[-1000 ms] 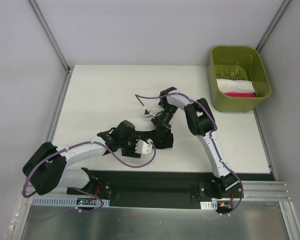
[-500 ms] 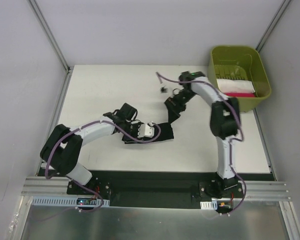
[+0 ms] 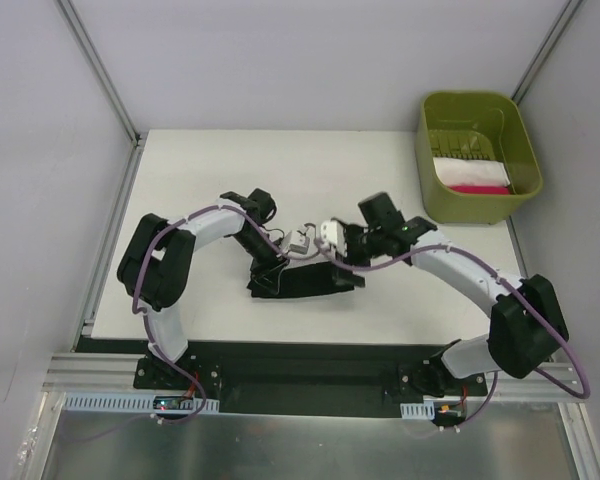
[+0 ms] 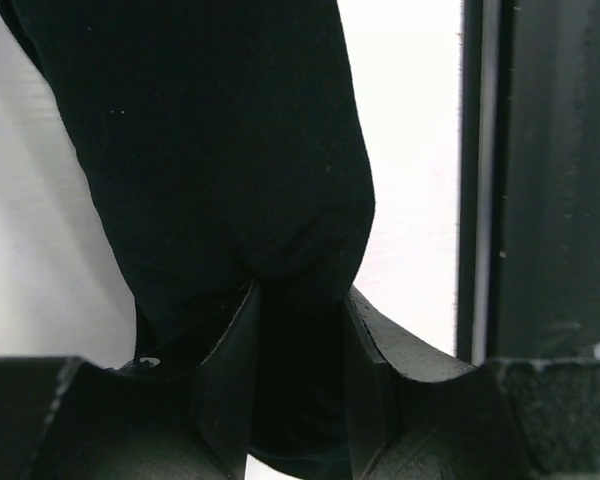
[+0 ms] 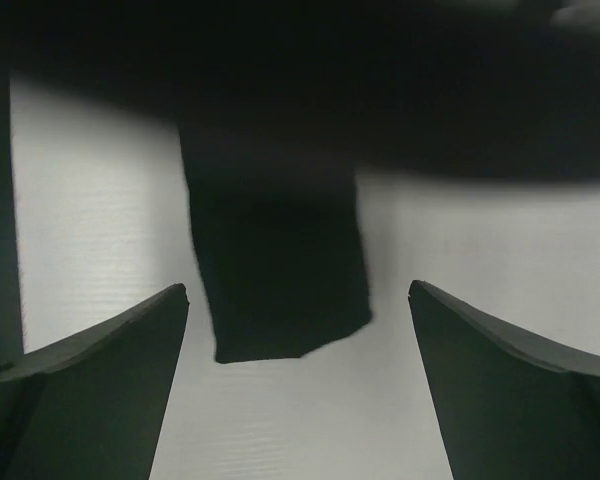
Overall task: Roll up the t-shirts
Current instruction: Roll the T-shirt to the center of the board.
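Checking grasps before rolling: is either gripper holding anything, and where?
The left gripper pinches a fold of the black t-shirt; the right gripper is open, empty.

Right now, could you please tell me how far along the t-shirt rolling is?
Done: a white cloth and a pink cloth sit in the olive-green plastic bin. In hand: the plain black t-shirt lies as a narrow band on the white table; the left end effector pinches one end, and the right end effector hangs open over the other. Left: rolling it up; no roll shows.
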`<state>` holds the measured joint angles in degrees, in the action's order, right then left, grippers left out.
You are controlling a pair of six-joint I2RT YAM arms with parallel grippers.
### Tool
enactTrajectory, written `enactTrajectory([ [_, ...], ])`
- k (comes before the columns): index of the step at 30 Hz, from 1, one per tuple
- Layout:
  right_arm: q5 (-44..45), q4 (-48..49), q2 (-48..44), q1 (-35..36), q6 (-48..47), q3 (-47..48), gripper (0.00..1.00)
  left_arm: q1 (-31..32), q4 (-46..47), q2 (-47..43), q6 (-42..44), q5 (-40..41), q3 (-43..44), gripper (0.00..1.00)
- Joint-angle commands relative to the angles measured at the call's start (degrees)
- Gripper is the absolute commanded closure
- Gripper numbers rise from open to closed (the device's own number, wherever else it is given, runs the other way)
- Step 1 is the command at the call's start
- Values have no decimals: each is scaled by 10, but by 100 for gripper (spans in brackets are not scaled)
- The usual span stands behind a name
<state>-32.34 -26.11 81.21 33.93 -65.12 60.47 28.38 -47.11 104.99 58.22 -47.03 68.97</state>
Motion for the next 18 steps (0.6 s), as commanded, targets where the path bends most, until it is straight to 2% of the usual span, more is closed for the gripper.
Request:
enactTrajectory([
  [1,5,6,-18,37,-141,-52,4,-6,-93,19,20,-61,20,67],
  [4,-6,-6,2,46,-152,-49,4,-16,-98,29,10,-70,27,67],
  [7,-7,24,5,50,-142,-60,4,-26,-101,38,0,-83,34,68],
  [9,28,59,3,50,-102,-66,4,-30,-103,40,-1,-84,36,68],
  [10,52,88,3,43,-38,-62,4,-31,-103,40,1,-83,35,68],
  [14,60,55,-17,-34,47,-16,4,-31,-102,41,3,-76,34,69],
  [18,20,-15,-68,-57,-24,-31,4,-31,-106,47,3,-77,35,69],
])
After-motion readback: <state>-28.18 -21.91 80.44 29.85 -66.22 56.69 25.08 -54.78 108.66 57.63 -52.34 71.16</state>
